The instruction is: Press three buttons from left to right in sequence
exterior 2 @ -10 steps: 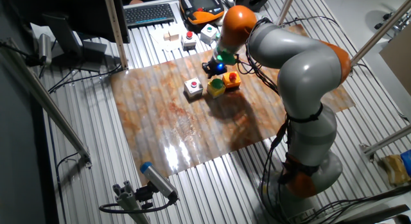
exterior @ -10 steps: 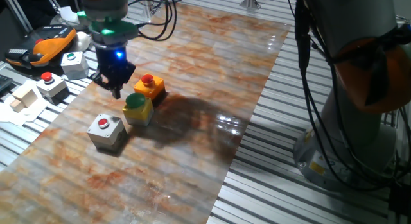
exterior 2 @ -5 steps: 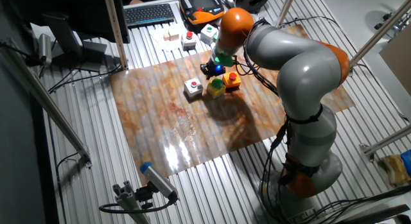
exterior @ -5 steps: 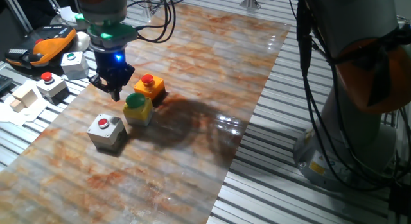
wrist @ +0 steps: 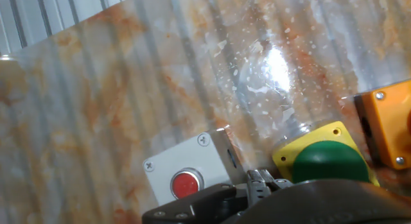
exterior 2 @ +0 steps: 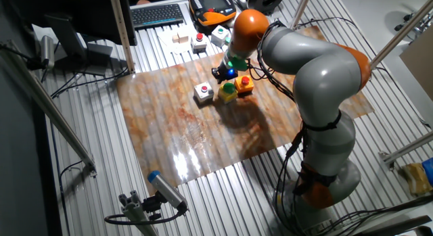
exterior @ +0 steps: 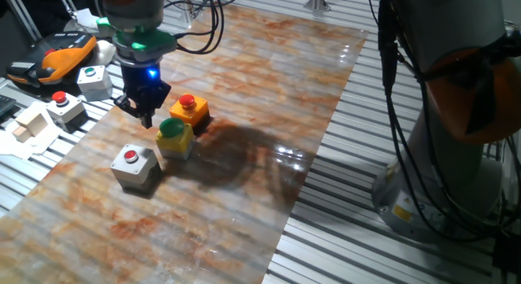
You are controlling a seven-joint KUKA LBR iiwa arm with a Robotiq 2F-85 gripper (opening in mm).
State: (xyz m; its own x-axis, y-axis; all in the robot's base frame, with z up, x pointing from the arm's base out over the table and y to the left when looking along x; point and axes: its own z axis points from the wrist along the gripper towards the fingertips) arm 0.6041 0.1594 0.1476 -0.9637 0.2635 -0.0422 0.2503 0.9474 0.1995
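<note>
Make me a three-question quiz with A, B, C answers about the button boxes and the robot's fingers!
1. Which box sits in the middle of the row on the mat?
A. grey box
B. yellow box
C. orange box

2. How many red buttons are in that row?
A. one
B. two
C. three

3. Where are the fingers?
A. pressing the orange box
B. far off the mat
C. above the mat behind the yellow box, touching no button

Answers:
1 B, the yellow box lies between the grey box and the orange box.
2 B, grey and orange boxes carry red; yellow carries green.
3 C, the fingers hang clear of every button.
</note>
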